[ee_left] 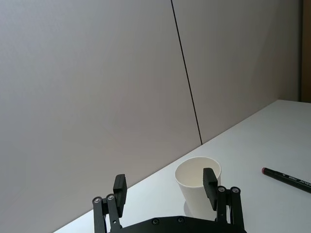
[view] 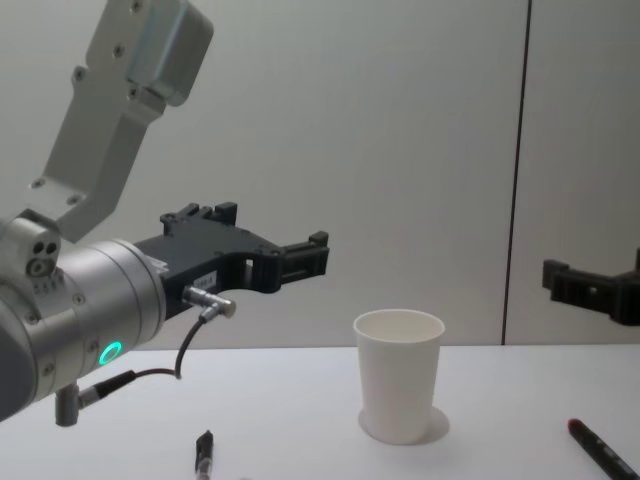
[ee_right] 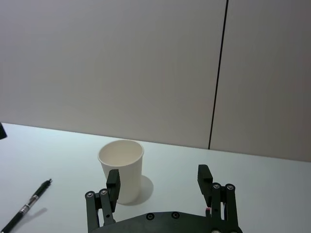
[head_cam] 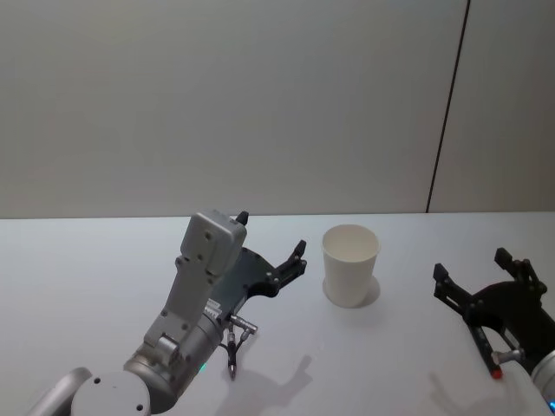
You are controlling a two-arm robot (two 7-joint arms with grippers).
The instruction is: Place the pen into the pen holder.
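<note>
White table [head_cam: 104,260] spans the head view's lower half. Left gripper [head_cam: 271,236], centre-left, hangs spread and empty; right gripper [head_cam: 473,267], lower right, likewise. Cup [head_cam: 350,264] stands upright at centre. In the chest view, black pen [view: 204,455] lies bottom left, red-tipped pen [view: 598,450] bottom right.

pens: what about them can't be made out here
1. Black pen: in the head view the left arm covers all but its tip; in the chest view the bottom edge cuts it off.
2. Red-ended pen: in the chest view the bottom edge cuts it off; in the head view the right gripper hides part of it; in the left wrist view the picture's edge cuts it off.
3. Print on both barrels: too small to read.
</note>
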